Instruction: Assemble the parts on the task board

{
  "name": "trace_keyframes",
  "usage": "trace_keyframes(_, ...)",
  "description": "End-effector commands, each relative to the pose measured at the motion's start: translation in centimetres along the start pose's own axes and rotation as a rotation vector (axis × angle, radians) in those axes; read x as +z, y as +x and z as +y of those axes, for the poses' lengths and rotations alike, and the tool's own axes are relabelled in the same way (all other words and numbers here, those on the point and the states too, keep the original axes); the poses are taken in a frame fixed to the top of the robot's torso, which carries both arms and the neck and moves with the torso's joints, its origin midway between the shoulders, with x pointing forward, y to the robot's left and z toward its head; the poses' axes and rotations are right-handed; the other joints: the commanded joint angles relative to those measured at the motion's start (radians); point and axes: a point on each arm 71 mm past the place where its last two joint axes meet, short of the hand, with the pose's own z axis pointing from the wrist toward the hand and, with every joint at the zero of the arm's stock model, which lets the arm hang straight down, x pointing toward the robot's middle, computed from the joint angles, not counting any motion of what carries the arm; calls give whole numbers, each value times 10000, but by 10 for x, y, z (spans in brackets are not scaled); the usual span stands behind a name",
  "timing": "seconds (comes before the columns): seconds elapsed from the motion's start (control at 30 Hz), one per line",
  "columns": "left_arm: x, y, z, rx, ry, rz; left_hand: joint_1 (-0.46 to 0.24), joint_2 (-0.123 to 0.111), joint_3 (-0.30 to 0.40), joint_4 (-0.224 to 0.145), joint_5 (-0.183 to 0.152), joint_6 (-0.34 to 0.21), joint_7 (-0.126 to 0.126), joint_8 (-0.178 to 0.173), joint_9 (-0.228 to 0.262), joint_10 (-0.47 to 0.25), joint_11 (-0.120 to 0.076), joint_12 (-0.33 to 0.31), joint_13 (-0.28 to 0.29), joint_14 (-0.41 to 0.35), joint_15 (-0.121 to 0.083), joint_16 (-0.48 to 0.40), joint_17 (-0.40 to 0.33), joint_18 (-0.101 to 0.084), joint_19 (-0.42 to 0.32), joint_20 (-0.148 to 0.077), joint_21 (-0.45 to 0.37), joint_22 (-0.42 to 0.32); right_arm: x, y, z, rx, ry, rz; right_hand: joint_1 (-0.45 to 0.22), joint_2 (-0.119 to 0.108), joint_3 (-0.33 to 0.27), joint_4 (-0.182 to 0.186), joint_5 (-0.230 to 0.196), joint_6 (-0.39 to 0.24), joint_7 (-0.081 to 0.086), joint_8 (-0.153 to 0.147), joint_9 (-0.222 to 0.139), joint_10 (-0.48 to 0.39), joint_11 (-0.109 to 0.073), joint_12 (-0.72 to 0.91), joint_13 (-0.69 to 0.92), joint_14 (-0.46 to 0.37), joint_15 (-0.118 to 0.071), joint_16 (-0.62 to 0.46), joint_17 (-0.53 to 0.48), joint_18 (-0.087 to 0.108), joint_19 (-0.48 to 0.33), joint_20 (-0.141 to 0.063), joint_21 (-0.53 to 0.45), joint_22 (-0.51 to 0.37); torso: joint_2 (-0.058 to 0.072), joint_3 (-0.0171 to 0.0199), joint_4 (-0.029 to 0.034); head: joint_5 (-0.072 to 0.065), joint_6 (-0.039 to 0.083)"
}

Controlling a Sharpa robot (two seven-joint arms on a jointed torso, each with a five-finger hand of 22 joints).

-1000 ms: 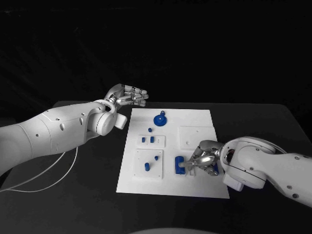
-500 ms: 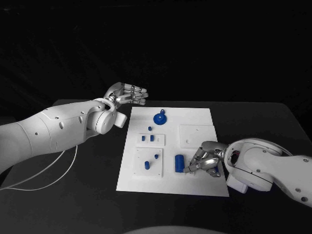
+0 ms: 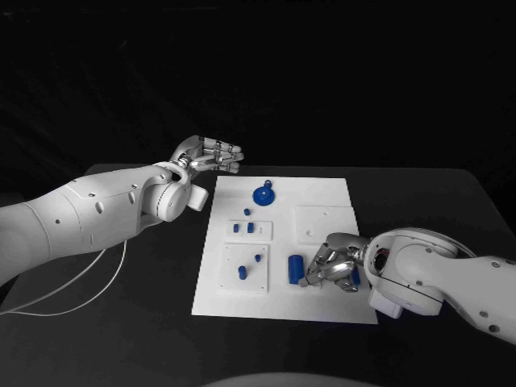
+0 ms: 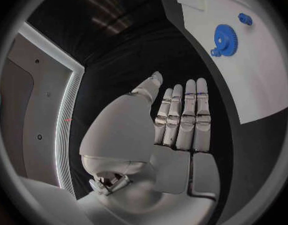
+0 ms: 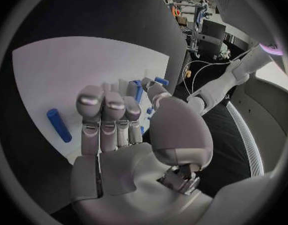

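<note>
Looks like the right hand is mid-pickup: it hovers well above the white board just beside the blue cylinder lying flat at the near end, fingers curled with nothing clearly between them. Next it probably needs a clean pinch on that smooth peg. The left hand waits off the board's far corner over the table, fingers straight and together, holding nothing.
</note>
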Motion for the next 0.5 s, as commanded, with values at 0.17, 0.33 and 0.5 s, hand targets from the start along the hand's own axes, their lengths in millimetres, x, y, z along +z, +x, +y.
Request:
trace_keyframes(0.17, 0, 3, -1, -81, 78, 139, -61, 53, -33, 46, -9, -76, -28, -26, -5, -34, 45, -9, -2, -64, 14, -32, 10, -60, 72, 21, -5, -9, 4, 2, -1, -135, 168, -394, -101, 137, 221, -132, -115, 144, -19, -47, 94, 63, -95, 23, -1, -13, -86, -77, -34, -113, 545, -86, -55, -22, 6, 7, 8, 13, -36)
trace_keyframes(0.33, 0, 2, 0, -78, 59, 130, -76, 74, -36, 66, 0, -75, -27, -26, -5, -35, 46, -9, -2, -66, 15, -32, 10, -63, 79, 22, -1, -51, 6, 2, -4, 155, 360, -477, -459, 396, 880, -215, -644, 123, -43, -41, 281, 95, -118, 45, 23, -9, -98, -72, -53, -129, 546, -101, -43, -56, -7, 8, -2, 64, -26)
trace_keyframes(0.5, 0, 1, 0, -75, 49, 123, -81, 72, -42, 77, -3, -74, -29, -26, -5, -33, 44, -8, -1, -68, 17, -33, 10, -63, 80, 22, -1, -64, 7, 1, -7, 258, 472, -545, -693, 423, 1199, -224, -754, 126, -51, -41, 434, 112, -120, 60, 38, -9, -103, -58, -62, -132, 547, -104, -12, -66, 0, 9, -15, 90, 30)
